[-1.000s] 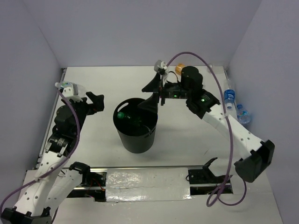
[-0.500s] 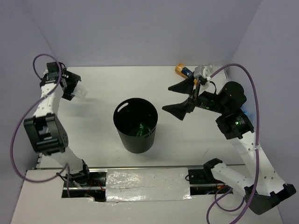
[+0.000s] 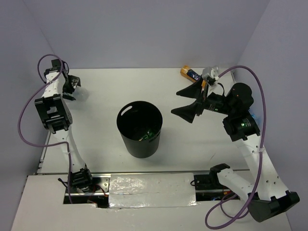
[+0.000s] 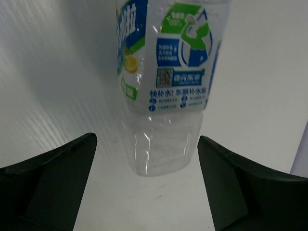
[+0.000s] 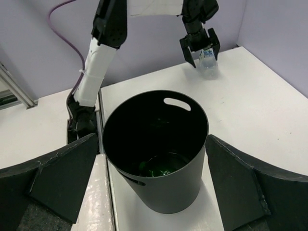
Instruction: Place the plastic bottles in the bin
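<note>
Left gripper wide open around a clear bottle in the table's far-left corner, not gripping it. Right gripper open and empty, beside the bin.

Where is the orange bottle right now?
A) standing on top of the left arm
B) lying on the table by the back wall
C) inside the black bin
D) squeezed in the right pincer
B: the orange bottle lies on the table near the back wall, beyond the open, empty right pincer and well away from the bin.
</note>
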You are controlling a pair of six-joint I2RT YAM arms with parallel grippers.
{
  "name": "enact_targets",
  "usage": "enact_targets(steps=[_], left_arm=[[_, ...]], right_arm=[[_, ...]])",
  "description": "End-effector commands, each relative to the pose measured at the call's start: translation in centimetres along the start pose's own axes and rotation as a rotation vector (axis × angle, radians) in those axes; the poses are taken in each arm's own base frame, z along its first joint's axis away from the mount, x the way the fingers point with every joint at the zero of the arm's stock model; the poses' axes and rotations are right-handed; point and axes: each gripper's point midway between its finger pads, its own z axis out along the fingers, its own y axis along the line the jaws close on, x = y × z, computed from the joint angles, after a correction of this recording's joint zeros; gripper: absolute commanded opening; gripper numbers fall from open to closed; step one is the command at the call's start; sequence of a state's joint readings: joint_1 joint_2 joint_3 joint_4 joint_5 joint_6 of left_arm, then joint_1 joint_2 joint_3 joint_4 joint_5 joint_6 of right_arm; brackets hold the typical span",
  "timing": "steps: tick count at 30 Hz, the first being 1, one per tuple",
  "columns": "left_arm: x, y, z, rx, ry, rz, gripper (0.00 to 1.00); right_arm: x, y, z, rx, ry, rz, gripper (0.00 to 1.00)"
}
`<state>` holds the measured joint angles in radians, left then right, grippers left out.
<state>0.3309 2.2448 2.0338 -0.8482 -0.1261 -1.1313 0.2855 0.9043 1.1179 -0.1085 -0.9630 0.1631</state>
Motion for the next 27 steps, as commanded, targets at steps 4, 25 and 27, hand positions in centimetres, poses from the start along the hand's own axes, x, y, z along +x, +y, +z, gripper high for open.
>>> enact_targets(steps=[4, 25, 27], left_arm=[[0.1, 0.8, 4.1, -0.028, 0.067, -0.010, 0.99], [7.6, -9.8, -25.1, 0.992, -0.189, 0.640, 0.00], [10.2, -8.8, -30.6, 1.150, -0.258, 0.752, 0.00]], right_arm=[[-0.9, 0.1, -0.5, -0.013, -0.030, -0.028, 1.00], [-1.1, -0.8, -1.9, 0.027, -0.046, -0.017, 1.00], [-1.2, -1.0, -2.0, 0.034, -0.047, -0.022, 1.00]])
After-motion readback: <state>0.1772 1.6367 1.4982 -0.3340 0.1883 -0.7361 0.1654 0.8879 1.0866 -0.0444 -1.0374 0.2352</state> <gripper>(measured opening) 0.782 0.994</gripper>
